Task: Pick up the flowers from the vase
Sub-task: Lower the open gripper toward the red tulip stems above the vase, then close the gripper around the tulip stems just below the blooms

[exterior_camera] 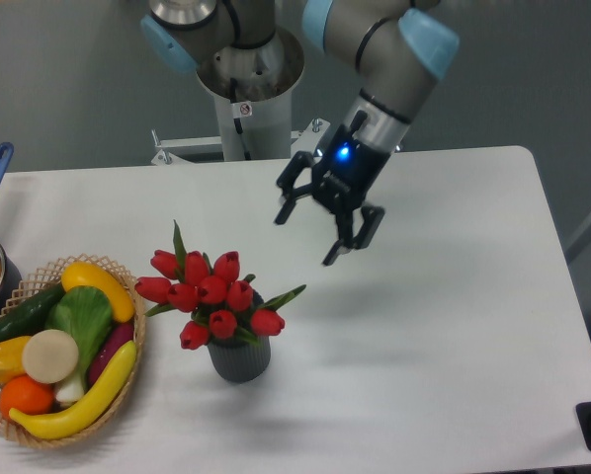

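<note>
Flowers stand upright in the vase near the table's front left, beside a wicker basket; arm reaches down at a slant from the rear; gripper hangs above-right of the blooms, fingers spread wide, holding nothing.
</note>
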### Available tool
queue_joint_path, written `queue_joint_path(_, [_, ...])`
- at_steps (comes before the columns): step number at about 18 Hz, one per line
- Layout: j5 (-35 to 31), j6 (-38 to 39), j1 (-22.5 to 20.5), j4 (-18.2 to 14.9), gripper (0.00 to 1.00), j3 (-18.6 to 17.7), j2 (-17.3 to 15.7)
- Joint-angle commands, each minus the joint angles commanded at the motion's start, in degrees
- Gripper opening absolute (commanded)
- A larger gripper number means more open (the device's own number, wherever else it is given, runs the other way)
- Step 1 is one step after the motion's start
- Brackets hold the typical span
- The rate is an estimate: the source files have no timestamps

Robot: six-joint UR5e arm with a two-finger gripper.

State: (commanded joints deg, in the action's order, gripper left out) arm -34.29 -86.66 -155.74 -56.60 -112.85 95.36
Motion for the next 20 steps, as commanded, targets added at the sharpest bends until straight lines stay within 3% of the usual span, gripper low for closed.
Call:
queue_joint_path(2, [2.46,0.00,0.09,0.00,1.00,-0.35,0.79])
queue_joint_path(4, [3.18,0.26,2.54,2.71,1.00,0.26,4.12])
queue_joint_path(9, [3.27,5.35,4.22,7.03,1.00,0.88,6.06])
queue_joint_path(20, [2.74,7.03,6.59,7.91,1.00,3.25,8.44])
